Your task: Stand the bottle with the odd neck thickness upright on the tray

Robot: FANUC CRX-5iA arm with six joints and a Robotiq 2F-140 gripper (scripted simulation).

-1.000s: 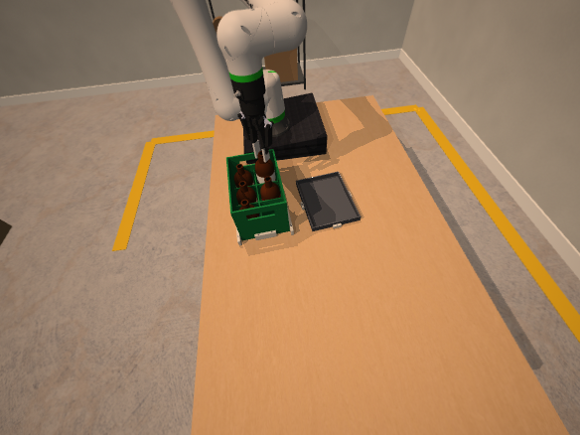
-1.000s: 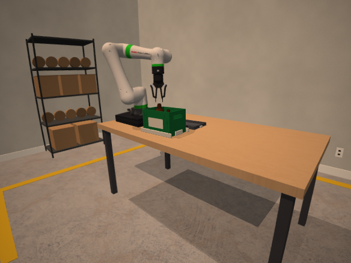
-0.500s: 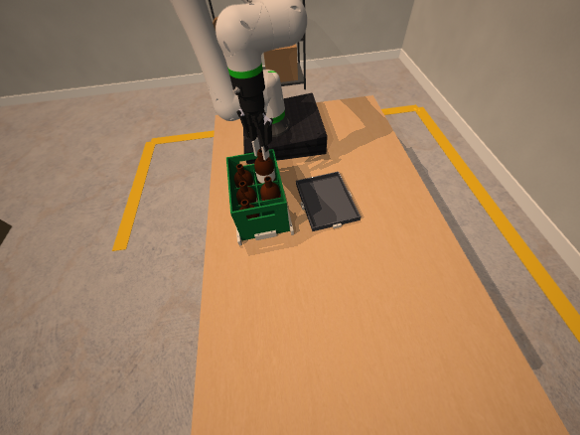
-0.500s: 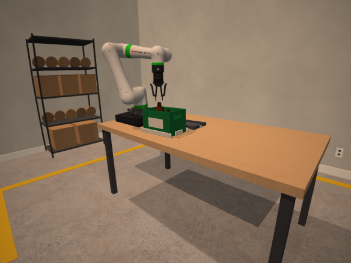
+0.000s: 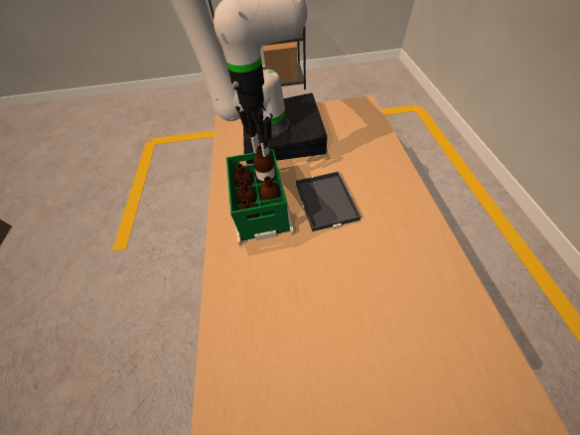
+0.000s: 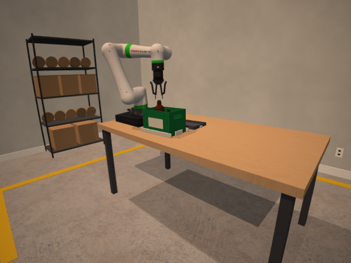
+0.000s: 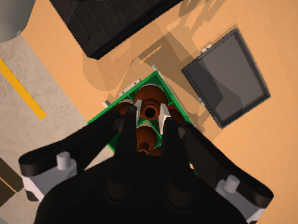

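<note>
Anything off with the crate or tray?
Nothing stands out: crate and tray look level, undamaged. One bottle sits high, but the hand grips its neck.

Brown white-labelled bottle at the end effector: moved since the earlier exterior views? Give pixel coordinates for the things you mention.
Yes, up: the brown white-labelled bottle (image 5: 264,163) (image 6: 159,107) (image 7: 151,94) now pokes higher above the rim of the green plastic crate (image 5: 278,227) (image 6: 175,123) (image 7: 148,79).
</note>
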